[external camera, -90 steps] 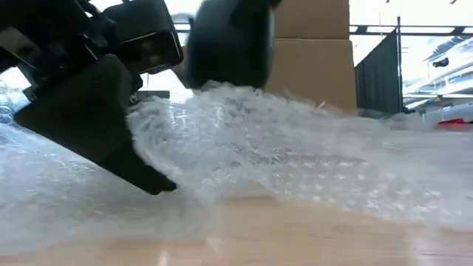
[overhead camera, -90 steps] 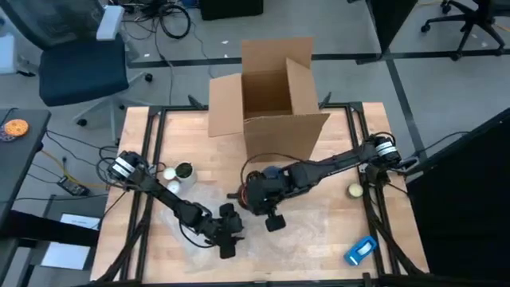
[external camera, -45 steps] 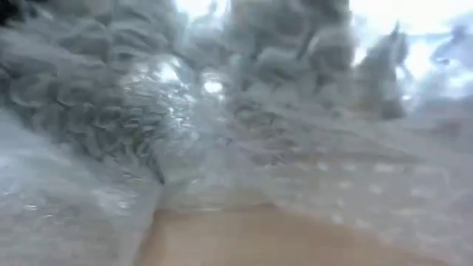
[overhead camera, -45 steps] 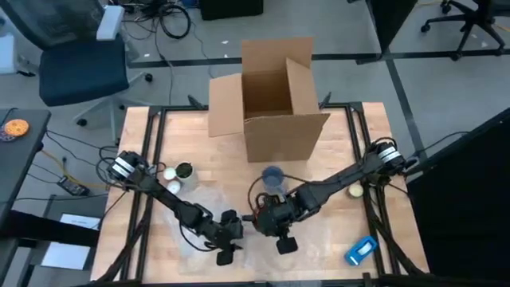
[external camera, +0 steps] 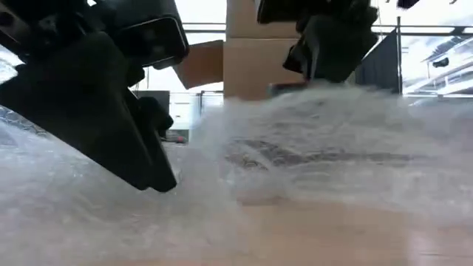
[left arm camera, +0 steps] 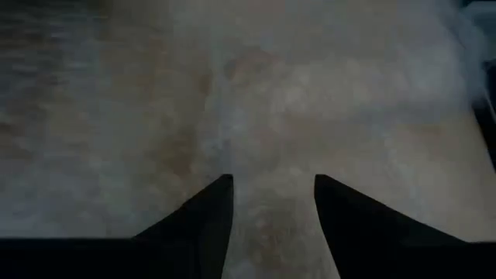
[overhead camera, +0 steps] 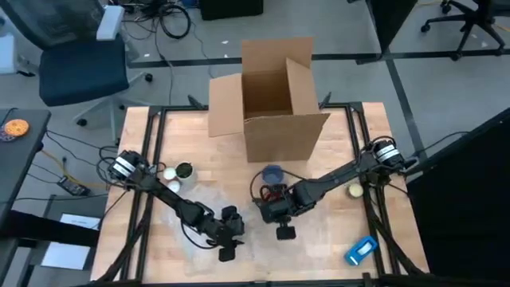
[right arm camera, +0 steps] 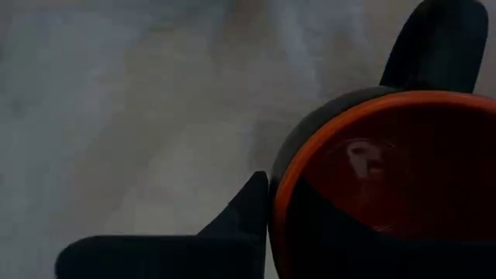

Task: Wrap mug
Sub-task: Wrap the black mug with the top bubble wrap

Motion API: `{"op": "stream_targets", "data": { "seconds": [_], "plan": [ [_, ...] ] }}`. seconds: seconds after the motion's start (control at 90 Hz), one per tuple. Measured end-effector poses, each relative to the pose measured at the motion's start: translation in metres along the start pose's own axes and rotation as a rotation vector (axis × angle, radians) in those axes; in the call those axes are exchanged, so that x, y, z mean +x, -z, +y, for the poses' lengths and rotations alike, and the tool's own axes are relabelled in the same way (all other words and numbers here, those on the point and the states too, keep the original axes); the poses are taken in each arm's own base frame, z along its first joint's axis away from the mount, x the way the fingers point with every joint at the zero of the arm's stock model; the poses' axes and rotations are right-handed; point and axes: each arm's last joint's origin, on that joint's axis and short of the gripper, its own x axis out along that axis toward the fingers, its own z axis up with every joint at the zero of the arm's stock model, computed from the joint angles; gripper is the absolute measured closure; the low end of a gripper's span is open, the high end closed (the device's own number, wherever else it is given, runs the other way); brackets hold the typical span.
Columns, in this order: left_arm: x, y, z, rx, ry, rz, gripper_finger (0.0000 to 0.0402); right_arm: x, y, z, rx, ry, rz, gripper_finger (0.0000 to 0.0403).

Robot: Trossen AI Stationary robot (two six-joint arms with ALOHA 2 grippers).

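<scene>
A dark mug (right arm camera: 380, 178) with an orange-red inside is held by my right gripper (overhead camera: 276, 206) near the table's middle, over a clear bubble wrap sheet (overhead camera: 239, 227). The mug's handle (right arm camera: 438, 46) is to one side of the fingers. In the low view the right gripper (external camera: 329, 41) stands above a raised hump of the wrap (external camera: 325, 125). My left gripper (overhead camera: 226, 239) is at the near left, open, with its fingers (left arm camera: 209, 213) down at the wrap. My left gripper slants down onto the bubble wrap; one fingertip (external camera: 159, 181) meets the sheet's near part, which lies on the table. Whether any wrap sits between the fingers, I cannot tell. My right gripper holds the mug at its rim (right arm camera: 273, 203), about a quarter turn from the handle. One finger (right arm camera: 240, 221) is outside the wall; the other is inside the mug. The fingers come from above, and the mug's mouth faces up.
An open cardboard box (overhead camera: 271, 104) stands at the far middle, a blue cup (overhead camera: 272, 173) just in front of it. Two small round things (overhead camera: 177, 172) lie at the left, a pale ball (overhead camera: 355, 190) and a blue box (overhead camera: 360, 249) at the right.
My right gripper has carried the mug toward the table's near edge, then back a little toward the far edge. The bubble wrap heaved up in front of the low camera and has dropped back into a low hump. My left gripper has stayed on the wrap.
</scene>
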Motion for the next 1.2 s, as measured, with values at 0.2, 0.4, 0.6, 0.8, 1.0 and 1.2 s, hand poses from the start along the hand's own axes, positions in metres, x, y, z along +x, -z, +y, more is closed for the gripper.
{"op": "stream_targets", "data": {
  "seconds": [0.2, 0.4, 0.6, 0.8, 1.0, 1.2],
  "plan": [
    [0.000, 0.001, -0.002, 0.003, 0.057, 0.028, 0.0238, -0.031, -0.011, -0.004, -0.015, -0.012, -0.073, 0.0402],
    [-0.003, -0.003, 0.001, 0.010, 0.068, 0.042, 0.0238, -0.046, -0.013, 0.005, -0.015, -0.100, -0.116, 0.0402],
    [-0.029, -0.021, 0.006, -0.001, 0.064, 0.001, 0.0238, -0.047, -0.005, 0.018, 0.027, -0.139, -0.058, 0.0402],
    [-0.057, -0.030, 0.009, 0.047, -0.036, -0.037, 0.0238, -0.050, 0.002, 0.037, 0.060, -0.218, -0.029, 0.0402],
    [-0.054, -0.030, 0.022, 0.066, -0.187, -0.058, 0.0238, -0.051, 0.007, 0.055, 0.061, -0.230, -0.053, 0.0402],
    [-0.022, -0.022, 0.046, 0.036, -0.269, 0.011, 0.0238, -0.034, 0.014, 0.054, 0.080, -0.214, -0.072, 0.0403]
  ]
}}
